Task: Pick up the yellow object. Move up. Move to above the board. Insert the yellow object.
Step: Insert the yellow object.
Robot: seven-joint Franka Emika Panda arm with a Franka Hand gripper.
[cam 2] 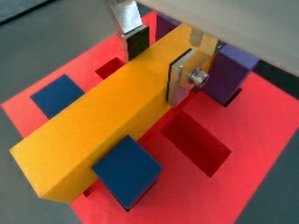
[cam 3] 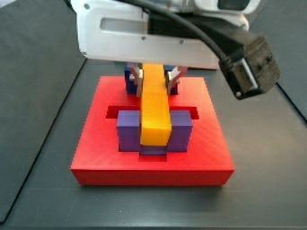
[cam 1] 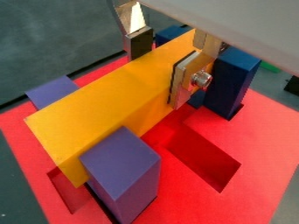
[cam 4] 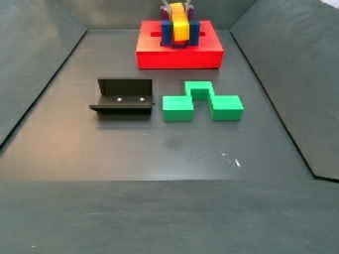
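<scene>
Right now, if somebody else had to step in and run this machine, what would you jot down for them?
Gripper: above the board, jaws shut on the yellow object.
Yellow object: lying lengthwise between the blue and purple posts on the red board, so pickup, lift and move across are done.
Left: whether it is fully seated cannot be told; finish pushing down if needed, then open the jaws and lift away.
Untouched on the floor: green zigzag block and fixture.
</scene>
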